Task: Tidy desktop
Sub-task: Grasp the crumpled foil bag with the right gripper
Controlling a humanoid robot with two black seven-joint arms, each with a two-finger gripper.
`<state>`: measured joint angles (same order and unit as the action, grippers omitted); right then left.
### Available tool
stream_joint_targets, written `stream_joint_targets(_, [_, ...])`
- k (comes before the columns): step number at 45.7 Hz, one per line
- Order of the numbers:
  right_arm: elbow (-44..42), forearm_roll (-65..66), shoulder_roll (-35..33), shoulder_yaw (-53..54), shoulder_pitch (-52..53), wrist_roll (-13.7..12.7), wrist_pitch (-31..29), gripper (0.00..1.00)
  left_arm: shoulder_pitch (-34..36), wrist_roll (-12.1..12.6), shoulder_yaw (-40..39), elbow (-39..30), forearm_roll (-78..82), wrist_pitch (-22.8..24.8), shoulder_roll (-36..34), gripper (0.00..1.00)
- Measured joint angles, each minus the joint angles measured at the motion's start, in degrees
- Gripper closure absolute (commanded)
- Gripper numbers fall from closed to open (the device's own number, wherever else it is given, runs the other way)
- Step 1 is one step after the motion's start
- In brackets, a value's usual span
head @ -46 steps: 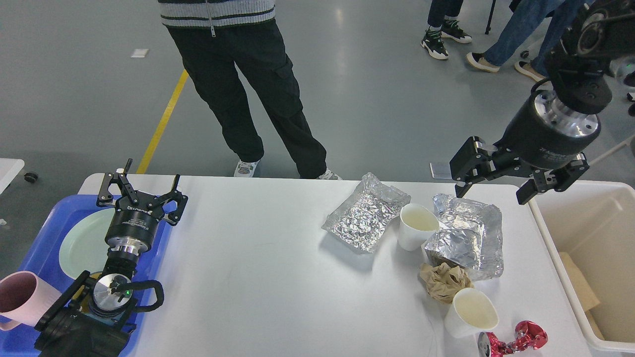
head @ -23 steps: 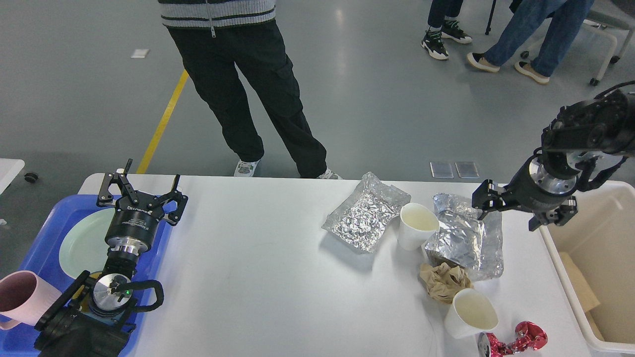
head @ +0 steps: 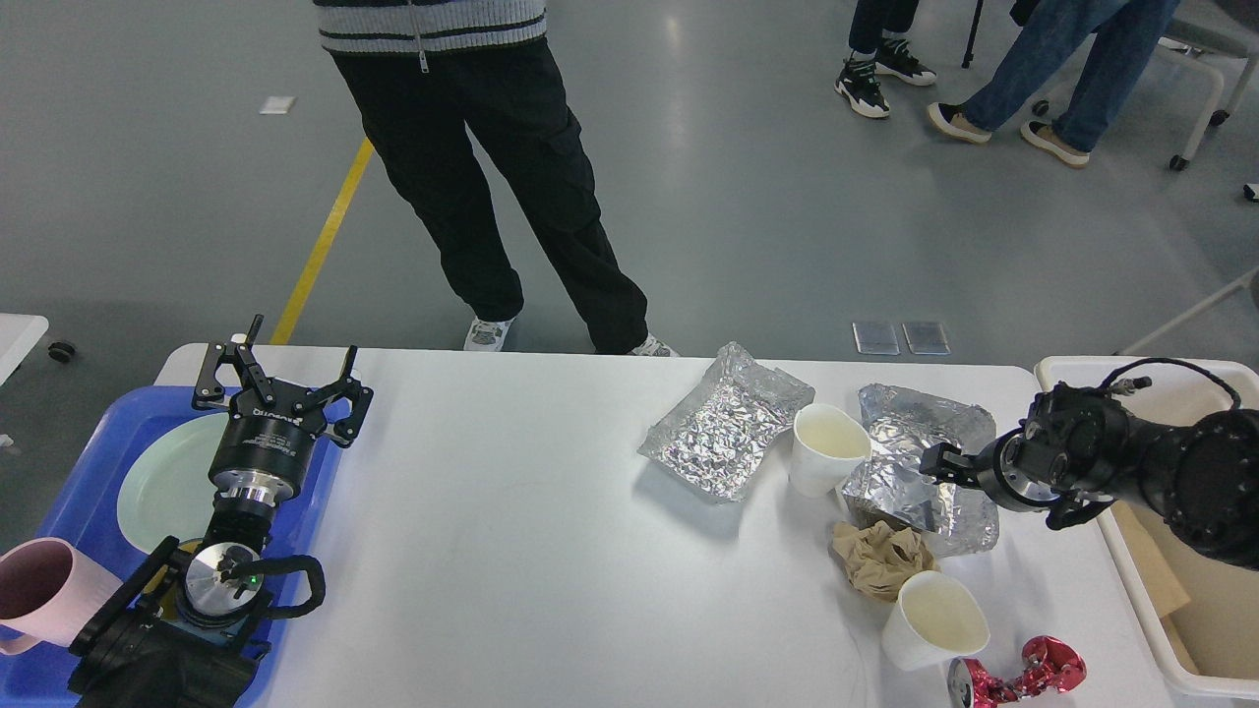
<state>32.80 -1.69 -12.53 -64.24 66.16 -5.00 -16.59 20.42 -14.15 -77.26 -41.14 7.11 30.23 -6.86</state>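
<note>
The white desktop (head: 511, 551) carries litter on its right half: a flat foil sheet (head: 723, 423), a crumpled foil container (head: 910, 472), two white paper cups (head: 826, 447) (head: 934, 619), a brown paper wad (head: 880, 556) and a crushed red can (head: 1018, 674). My right gripper (head: 1008, 487) is low over the right edge of the foil container, its fingers spread apart and holding nothing. My left gripper (head: 280, 379) is open and empty above the blue tray (head: 79, 472) at the far left.
The blue tray holds a pale green plate (head: 162, 482) and a pink cup (head: 39, 590). A deep cream-white bin (head: 1180, 610) stands at the table's right end. A person (head: 492, 177) stands at the table's far edge.
My right arm has come down from high at the right to just above the foil container. The left arm and the objects have not moved.
</note>
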Motion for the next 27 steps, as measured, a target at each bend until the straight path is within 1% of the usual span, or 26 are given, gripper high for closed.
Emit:
stream_joint_targets(1, [-0.5,0.0,0.2,0.0,-0.7,0.0,1.0,0.02,0.0,0.0,0.0,0.0,0.0,0.0,0.0,0.04])
stream_joint_targets(2, [-1.3,0.0,0.5,0.1,-1.9,0.0,3.2,0.02,0.0,0.0,0.0,0.0,0.0,0.0,0.0,0.04])
stream_joint_targets(11, [-2.4,0.1,0.6,-0.2,-4.6,0.0,10.9,0.02,0.0,0.0,-0.1,0.0,0.0,0.0,0.0,0.04])
stream_joint_targets(16, [-3.3,0.1,0.8,-0.3,-6.0,0.0,12.5,0.01,0.0,0.0,-0.1,0.0,0.0,0.0,0.0,0.04])
stream_joint_targets(27, [-4.7,0.1,2.1,0.2,-8.0,0.0,13.3,0.01,0.0,0.0,-0.1,0.0,-0.1,0.0,0.0,0.04])
